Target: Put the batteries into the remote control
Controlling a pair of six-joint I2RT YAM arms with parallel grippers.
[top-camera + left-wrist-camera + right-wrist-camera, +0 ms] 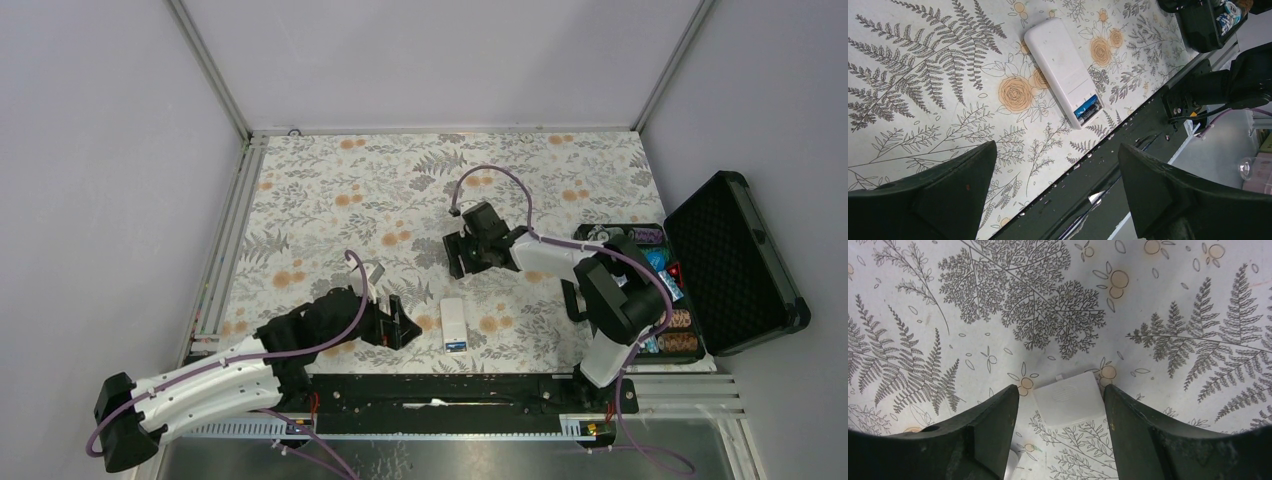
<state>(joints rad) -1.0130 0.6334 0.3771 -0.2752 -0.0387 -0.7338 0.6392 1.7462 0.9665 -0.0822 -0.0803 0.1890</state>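
Observation:
The remote control [454, 318] [1062, 65] lies white back up near the table's front edge. Its compartment at the near end is uncovered, and blue batteries [1087, 109] [457, 345] sit inside. My left gripper [405, 326] [1058, 147] hangs open just left of the remote, nothing between its fingers. Farther back, my right gripper [466, 256] [1061, 388] is lowered over a small white ribbed battery cover [1068, 401] lying flat on the cloth. Its jaws stand open on either side of the cover; the right finger [1128, 415] is at the cover's edge, the left finger is apart from it.
An open black case [735, 262] stands at the right edge, holding chip stacks [678, 342] and small blue items. A black rail [450, 390] runs along the front of the flowered table cloth [330, 190]. The case's corner [1200, 30] shows in the left wrist view.

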